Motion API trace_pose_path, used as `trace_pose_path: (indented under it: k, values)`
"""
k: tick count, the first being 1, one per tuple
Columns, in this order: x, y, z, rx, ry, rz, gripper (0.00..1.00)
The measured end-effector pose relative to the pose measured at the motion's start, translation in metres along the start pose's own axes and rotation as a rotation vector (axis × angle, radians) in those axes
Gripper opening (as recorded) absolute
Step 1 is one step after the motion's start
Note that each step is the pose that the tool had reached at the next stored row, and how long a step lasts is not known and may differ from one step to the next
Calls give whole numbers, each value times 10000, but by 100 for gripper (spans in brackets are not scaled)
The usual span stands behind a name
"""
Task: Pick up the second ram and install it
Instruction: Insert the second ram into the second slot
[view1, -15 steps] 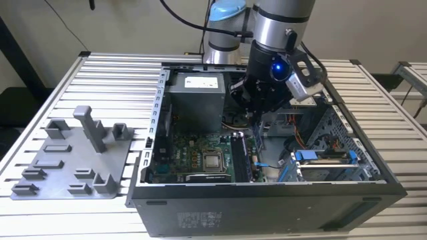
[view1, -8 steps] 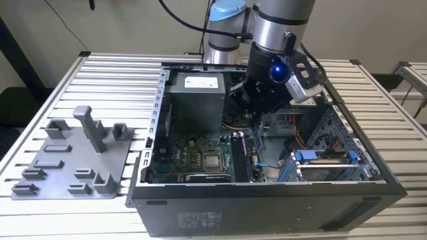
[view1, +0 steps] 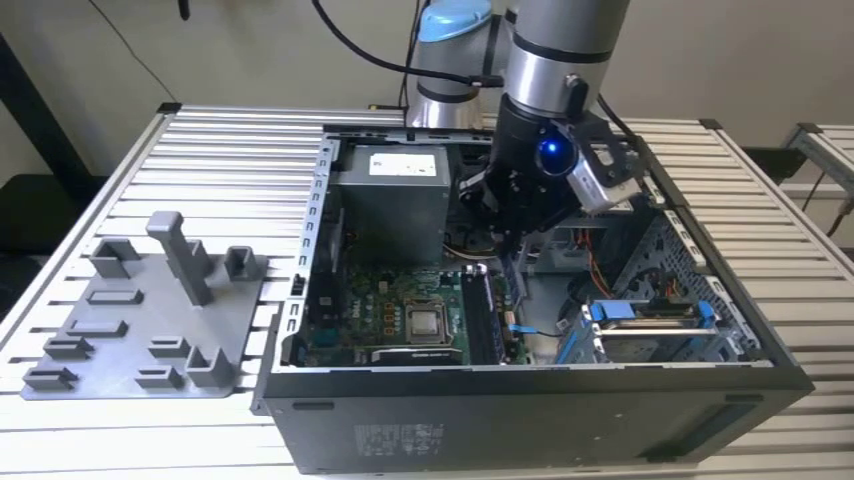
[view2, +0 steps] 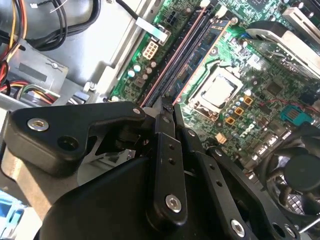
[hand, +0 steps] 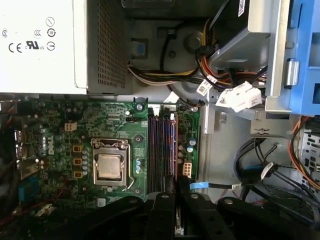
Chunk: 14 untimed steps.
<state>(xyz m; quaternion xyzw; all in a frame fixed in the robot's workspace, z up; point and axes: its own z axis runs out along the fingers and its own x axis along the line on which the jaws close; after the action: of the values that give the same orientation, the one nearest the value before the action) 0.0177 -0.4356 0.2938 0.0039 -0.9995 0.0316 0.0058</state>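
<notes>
— Pincer (view2: 167, 107) sits low inside the open computer case (view1: 534, 420), its fingers drawn together on the second ram (view1: 513, 285), right over the memory slots (hand: 162, 150).

— Agreed; we see the stick upright at the slot row, beside the processor socket (hand: 110, 166).

— So picking up looks done. We judge seating it unfinished; whether the latches caught, we cannot tell.

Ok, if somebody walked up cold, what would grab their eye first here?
Probably the open computer case on the slatted table, with the robot arm reaching down into it. Its gripper sits over the memory slots beside the processor socket. A grey fixture tray lies at the exterior view's left.
</notes>
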Motion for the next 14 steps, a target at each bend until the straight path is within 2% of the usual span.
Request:
trace_pose_path:
  k: [5, 10, 14]
  values:
    - [17, 4, 53, -1, 0, 3, 14]
    - [121, 9, 131, 0, -41, 4, 14]
    - [153, 14, 201, 0, -51, 4, 14]
